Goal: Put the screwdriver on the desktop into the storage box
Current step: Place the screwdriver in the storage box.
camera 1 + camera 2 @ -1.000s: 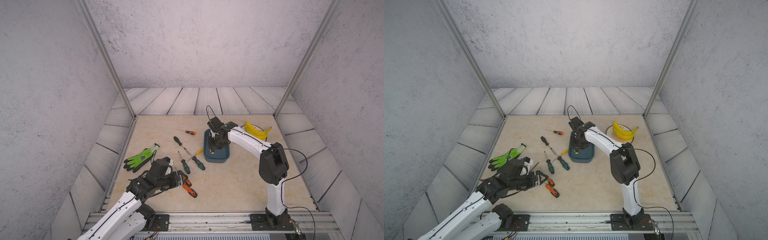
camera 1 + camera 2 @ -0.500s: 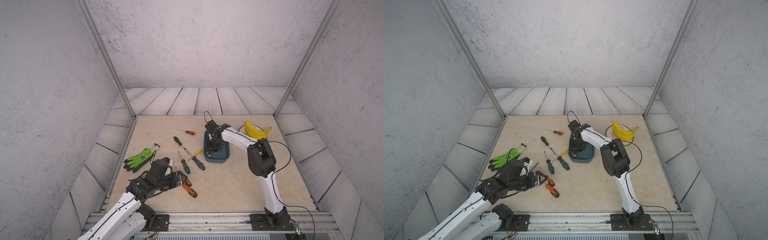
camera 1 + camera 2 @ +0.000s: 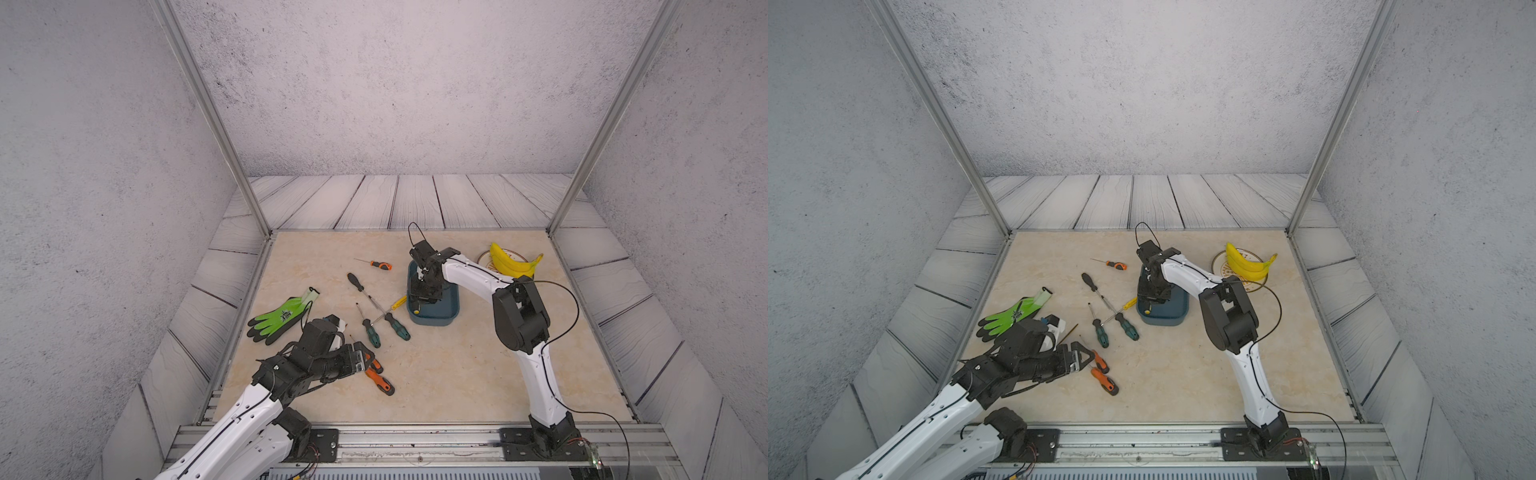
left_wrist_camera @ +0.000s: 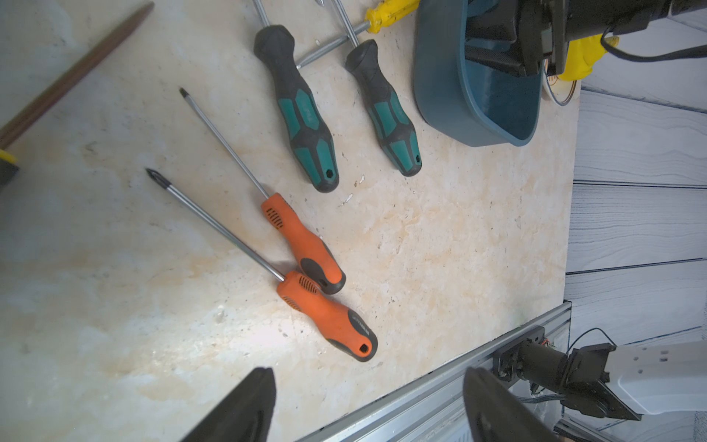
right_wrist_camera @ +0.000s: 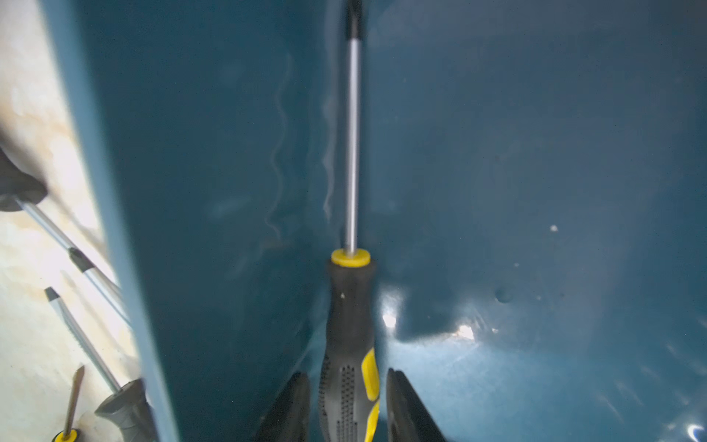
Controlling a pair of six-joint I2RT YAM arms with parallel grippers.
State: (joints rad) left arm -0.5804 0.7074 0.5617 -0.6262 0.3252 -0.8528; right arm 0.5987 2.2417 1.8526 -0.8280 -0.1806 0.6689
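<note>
Inside storage box (image 3: 432, 321) at mid-tabletop (image 3: 457, 374), treat black-yellow screwdriver (image 5: 350, 325) lying flat as light, stiff, slick-shafted, and grip at ribbed rubber handle, flanked unclamped by slightly parted right jaws; left jaws wide apart, empty.

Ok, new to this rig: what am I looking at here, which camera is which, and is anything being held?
Two white robot arms with pincer grippers work on a beige desktop. Two pictures look down from overhead; the others come from cameras on each wrist. Loose screwdrivers, a green glove and bananas on a plate lie around. The right gripper is inside the blue storage box, jaws slightly off a black-yellow screwdriver lying there. The left gripper hovers open, empty.
</note>
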